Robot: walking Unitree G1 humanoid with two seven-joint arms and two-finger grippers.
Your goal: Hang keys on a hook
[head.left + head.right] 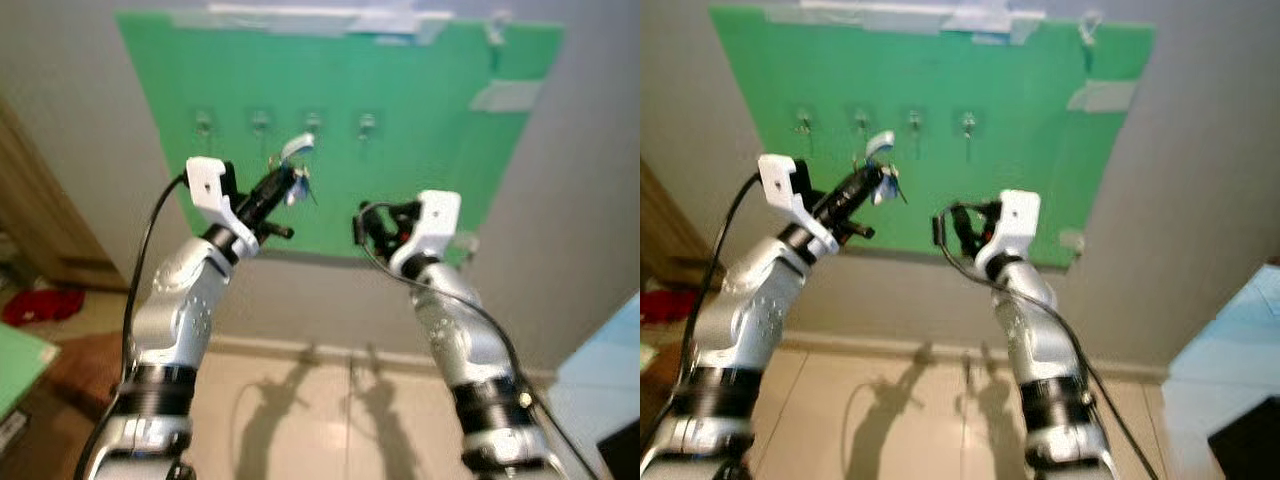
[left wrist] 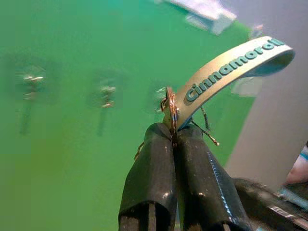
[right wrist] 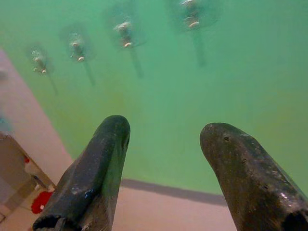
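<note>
A green board (image 1: 420, 120) on the wall carries a row of several small metal hooks (image 1: 313, 123). My left gripper (image 1: 293, 181) is raised close to the board, just below the hooks, and is shut on the keys (image 2: 171, 111). A grey strap lettered "Cinnamoroll" (image 2: 231, 65) curves up from the key ring. In the head views the strap (image 1: 297, 147) sits between the second and third hooks. My right gripper (image 1: 362, 226) is open and empty, held lower and to the right, facing the board (image 3: 231, 86).
A grey wall surrounds the board, with a tiled floor (image 1: 330, 400) below. A wooden door frame (image 1: 40, 220) and a red object (image 1: 40, 303) lie at the left. A light blue surface (image 1: 610, 360) stands at the right.
</note>
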